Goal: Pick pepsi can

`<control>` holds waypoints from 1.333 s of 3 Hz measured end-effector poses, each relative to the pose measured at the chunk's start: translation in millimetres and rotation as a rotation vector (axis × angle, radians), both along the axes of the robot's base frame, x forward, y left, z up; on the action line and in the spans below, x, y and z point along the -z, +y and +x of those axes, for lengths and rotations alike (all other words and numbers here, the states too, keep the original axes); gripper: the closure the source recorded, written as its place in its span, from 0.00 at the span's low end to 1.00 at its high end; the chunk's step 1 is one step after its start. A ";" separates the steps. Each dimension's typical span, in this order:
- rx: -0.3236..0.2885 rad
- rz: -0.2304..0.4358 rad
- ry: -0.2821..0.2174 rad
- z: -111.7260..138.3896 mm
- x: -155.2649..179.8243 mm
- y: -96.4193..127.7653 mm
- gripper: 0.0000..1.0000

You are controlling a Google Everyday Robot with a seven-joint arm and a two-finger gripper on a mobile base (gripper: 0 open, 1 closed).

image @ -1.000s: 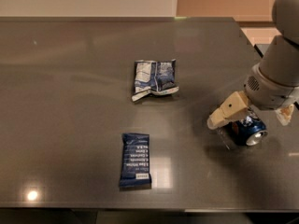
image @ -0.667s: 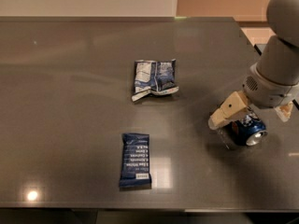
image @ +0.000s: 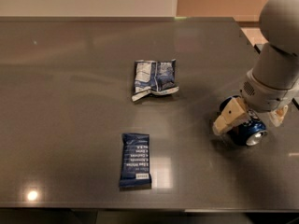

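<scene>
Pepsi can (image: pixel 246 133) lies on its side near the right edge of the bench (image: pixel 70 78), long axis diagonal, silver end toward the front-right corner. Gripper (image: pixel 249 124) straddles it, fingers spread. Crumpled foil bag (image: pixel 154 79) sits mid-bench, and a wrapped snack bar (image: pixel 135 159) lies near the front edge.

Dim warm light, small lamp glare at near-left corner of table (image: pixel 70 101), soft shadow under gripper (image: pixel 250 126) at right, at pepsi can (image: pixel 251 135)

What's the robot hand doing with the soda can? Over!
Gripper low at right of table, fingers open, straddling pepsi can. Can on its side, not lifted. Foil bag and snack bar well clear. Over.
</scene>
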State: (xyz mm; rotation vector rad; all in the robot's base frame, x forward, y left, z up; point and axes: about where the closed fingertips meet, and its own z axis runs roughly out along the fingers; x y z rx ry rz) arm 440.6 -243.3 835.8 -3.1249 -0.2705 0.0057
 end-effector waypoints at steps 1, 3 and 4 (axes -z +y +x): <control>-0.003 0.000 0.007 0.4 2.7 -0.5 0.39; 0.017 -0.011 -0.020 0.5 -16.4 19.7 0.85; -0.006 0.011 -0.042 -5.5 -45.4 50.1 1.00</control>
